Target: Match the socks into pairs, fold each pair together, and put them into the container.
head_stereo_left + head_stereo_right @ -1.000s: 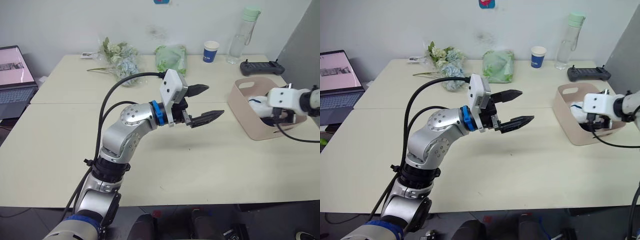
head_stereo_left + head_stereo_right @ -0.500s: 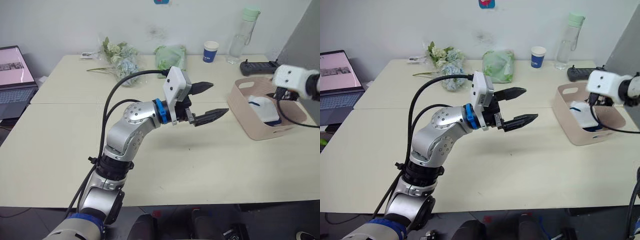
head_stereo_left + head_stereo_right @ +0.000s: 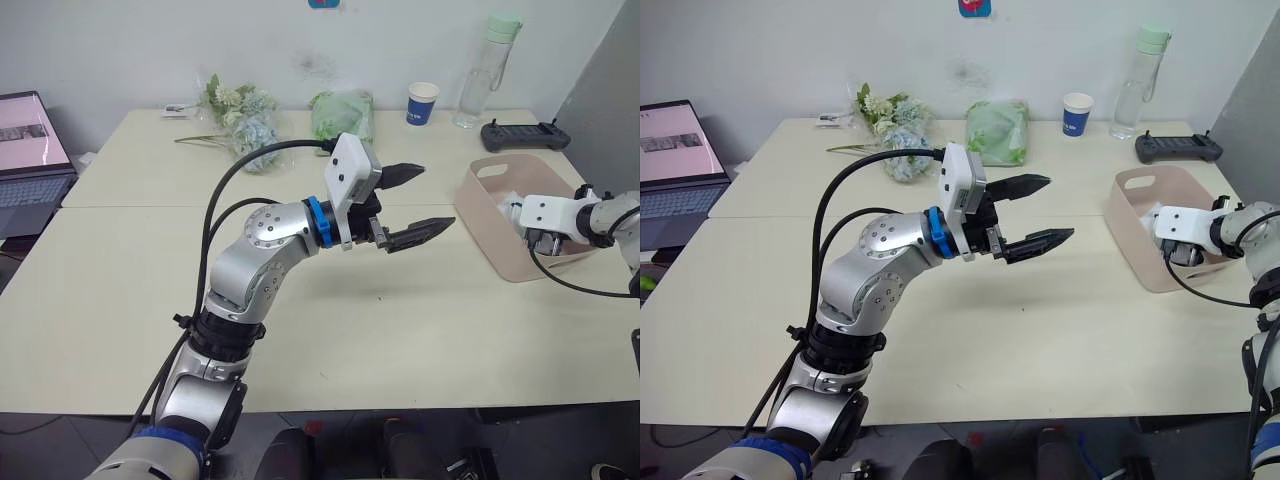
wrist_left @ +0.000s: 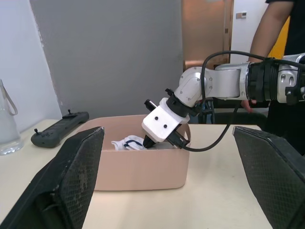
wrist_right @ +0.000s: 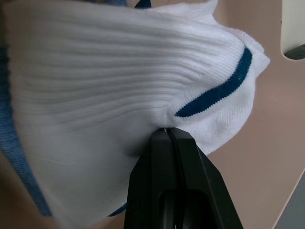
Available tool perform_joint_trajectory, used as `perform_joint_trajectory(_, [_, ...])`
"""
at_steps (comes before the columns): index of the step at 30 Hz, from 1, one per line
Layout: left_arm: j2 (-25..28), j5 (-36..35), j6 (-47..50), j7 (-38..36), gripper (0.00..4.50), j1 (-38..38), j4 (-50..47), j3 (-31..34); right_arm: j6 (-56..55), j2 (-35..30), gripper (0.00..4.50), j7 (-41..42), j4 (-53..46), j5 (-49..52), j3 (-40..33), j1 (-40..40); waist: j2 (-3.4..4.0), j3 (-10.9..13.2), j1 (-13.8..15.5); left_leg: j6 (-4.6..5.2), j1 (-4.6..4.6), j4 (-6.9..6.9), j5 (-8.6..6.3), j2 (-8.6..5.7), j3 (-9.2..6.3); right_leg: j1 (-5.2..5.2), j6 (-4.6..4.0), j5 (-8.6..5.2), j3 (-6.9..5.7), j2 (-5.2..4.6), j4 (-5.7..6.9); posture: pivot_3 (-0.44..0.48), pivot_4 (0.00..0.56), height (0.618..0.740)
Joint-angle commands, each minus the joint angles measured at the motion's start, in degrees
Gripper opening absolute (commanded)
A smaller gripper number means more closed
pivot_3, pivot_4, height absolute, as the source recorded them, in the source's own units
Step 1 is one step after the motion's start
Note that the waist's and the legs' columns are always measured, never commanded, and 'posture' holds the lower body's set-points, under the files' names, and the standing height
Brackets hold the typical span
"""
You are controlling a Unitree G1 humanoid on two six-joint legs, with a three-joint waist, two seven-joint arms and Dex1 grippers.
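The pale pink container [image 3: 488,218] stands at the table's right edge. My right gripper [image 5: 167,132] reaches down inside it. Its fingers are shut, and their tips press into a white sock [image 5: 95,71] with a dark blue stripe. Under that white sock the edge of a blue sock [image 5: 10,148] shows. From the left wrist view, white sock fabric [image 4: 126,143] peeks over the container's rim [image 4: 143,167] beside the right gripper. My left gripper [image 3: 432,196] hangs open and empty above the table's middle, pointing toward the container.
Along the table's far edge stand a blue-and-white paper cup [image 3: 422,103], a clear bottle [image 3: 485,70], a green bag [image 3: 342,115], a bunch of flowers [image 3: 240,120] and a black controller [image 3: 523,133]. A laptop [image 3: 25,150] sits far left. A person [image 4: 281,28] stands beyond the container.
My right gripper, open inside the container a second ago, rose above it, then came back down into it with its fingers shut. The left arm barely moved.
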Motion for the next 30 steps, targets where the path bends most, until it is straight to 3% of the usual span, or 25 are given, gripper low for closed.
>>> perform_joint_trajectory(1, [0.3, 0.2, -0.7, 0.1, 4.5, 0.4, -2.1, 0.4, -1.4, -2.3, 0.02, -1.2, -0.5, 0.4, -1.9, -2.6, 0.0, 0.0, 0.0, 0.0, 0.0, 0.0, 0.0, 0.0, 0.01, 0.0, 0.0, 0.0, 0.0, 0.0, 0.0, 0.0, 0.15, 0.74])
perform_joint_trajectory(7, [2.3, 0.4, -0.9, -0.3, 4.5, 1.3, -1.9, 1.6, -2.9, -5.2, 0.02, -1.9, -4.2, 2.2, -4.9, -6.4, 0.03, 0.0, 0.0, 0.0, 0.0, 0.0, 0.0, 0.0, 0.0, 0.0, 0.0, 0.0, 0.0, 0.01, 0.0, 0.0, 0.15, 0.74])
perform_joint_trajectory(9, [4.7, 1.2, -1.7, -0.7, 4.5, 1.8, -0.9, 2.8, -3.1, -5.3, 0.4, -2.9, -6.8, 3.8, -7.1, -8.4, 0.03, 0.0, -0.3, 0.0, 0.02, -0.01, 0.0, 0.01, 0.0, 0.0, 0.0, 0.0, 0.0, 0.01, 0.01, 0.0, 0.15, 0.74])
perform_joint_trajectory(12, [8.6, 2.4, -3.0, -0.5, 4.5, 2.7, 1.5, 5.5, 3.6, -0.7, 1.27, 0.3, -14.4, 14.1, -14.3, -7.9, 0.04, 0.0, -0.7, 0.01, 0.1, -0.05, 0.0, 0.06, 0.04, 0.0, 0.0, 0.0, 0.03, 0.06, 0.06, 0.0, 0.15, 0.74])
perform_joint_trajectory(17, [11.4, 5.0, -5.8, 4.6, 4.5, 5.3, 6.4, 11.5, 27.4, 11.4, 3.01, 0.2, -41.3, 32.2, -24.5, 4.0, 0.03, 0.0, -0.5, 0.01, 0.04, 0.04, -0.01, 0.16, -0.16, 0.03, -0.02, 0.01, -0.11, 0.1, 0.13, 0.0, 0.15, 0.74])
perform_joint_trajectory(21, [12.9, 6.8, -7.6, 6.6, 4.5, 11.1, 5.7, 13.7, 40.4, 19.6, 4.42, -6.2, -61.6, 37.9, -26.1, 16.1, 0.05, 0.0, 0.9, 0.01, -0.27, 0.07, 0.0, 0.05, -0.34, -0.15, -0.01, 0.01, -0.23, -0.01, 0.11, 0.0, 0.15, 0.74])
perform_joint_trajectory(25, [12.9, 6.9, -7.7, 9.5, 4.5, 20.7, 2.0, 16.4, 46.6, 26.8, 4.47, -13.6, -76.3, 38.3, -24.7, 30.6, 0.02, -0.1, 1.7, -0.01, -0.71, 0.1, 0.0, -0.02, -0.48, -0.39, -0.01, 0.01, -0.28, -0.07, 0.08, 0.0, 0.15, 0.74])
perform_joint_trajectory(30, [10.4, 9.6, -9.4, 15.4, 4.5, 35.0, -4.4, 16.7, 42.0, 29.6, 4.47, -19.3, -83.4, 34.1, -23.0, 47.3, 0.03, -0.1, 1.8, 0.0, -0.76, 0.19, -0.01, -0.16, -0.41, -0.49, 0.01, 0.02, -0.17, -0.19, 0.05, 0.0, 0.15, 0.74])
